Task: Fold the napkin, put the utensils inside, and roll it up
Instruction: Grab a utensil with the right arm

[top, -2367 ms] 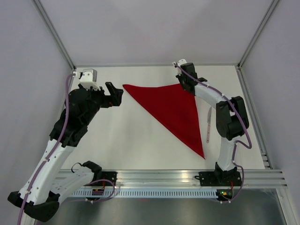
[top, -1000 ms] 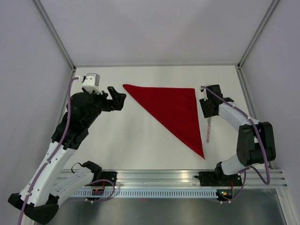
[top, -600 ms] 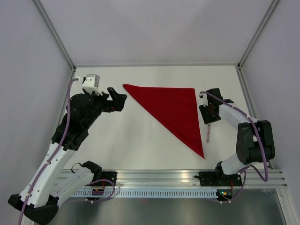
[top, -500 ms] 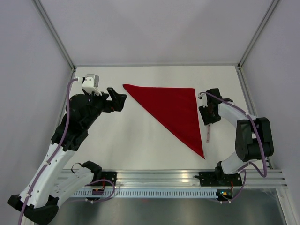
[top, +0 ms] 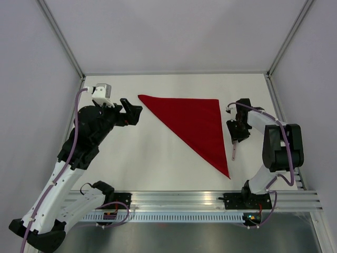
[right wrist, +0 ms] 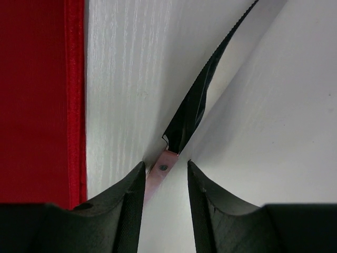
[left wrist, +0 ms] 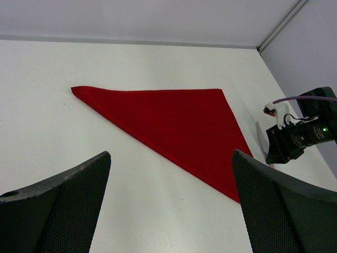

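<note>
On the white desk (top: 158, 158) the red napkin (top: 195, 121) lies flat, folded to a triangle. Just beside its right edge lies the knife (top: 233, 150). The right fingers (right wrist: 126, 205) stand low on both sides of its pale handle end, only narrowly apart; a thin strip of desk shows beside the handle. The left fingers (left wrist: 68, 195) hang wide apart near the napkin's left corner and hold nothing.
</note>
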### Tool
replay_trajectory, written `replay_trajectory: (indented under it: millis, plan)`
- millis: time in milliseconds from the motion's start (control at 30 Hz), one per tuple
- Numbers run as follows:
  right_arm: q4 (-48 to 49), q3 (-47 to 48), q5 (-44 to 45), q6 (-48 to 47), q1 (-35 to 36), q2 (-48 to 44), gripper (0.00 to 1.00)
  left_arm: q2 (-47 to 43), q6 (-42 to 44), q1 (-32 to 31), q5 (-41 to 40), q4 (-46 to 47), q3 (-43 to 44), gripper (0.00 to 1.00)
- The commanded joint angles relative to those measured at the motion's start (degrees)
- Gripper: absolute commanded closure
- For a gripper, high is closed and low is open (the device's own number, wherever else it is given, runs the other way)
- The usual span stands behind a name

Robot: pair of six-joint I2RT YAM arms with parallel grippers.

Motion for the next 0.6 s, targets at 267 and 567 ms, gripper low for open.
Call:
replay_trajectory:
  millis: [267, 567]
  plan:
    - [-2.24, 7.12, -4.63, 0.02, -3.47, 9.02, 0.77, 1.15, -1.59, -0.09, 0.60, 2.54, 0.40, 0.00]
    - [1.01, 18.90, -3.84, 0.38, -3.91, 16.76, 0.96, 2.74, -1.06, -0.09, 0.43, 2.90, 1.01, 0.00]
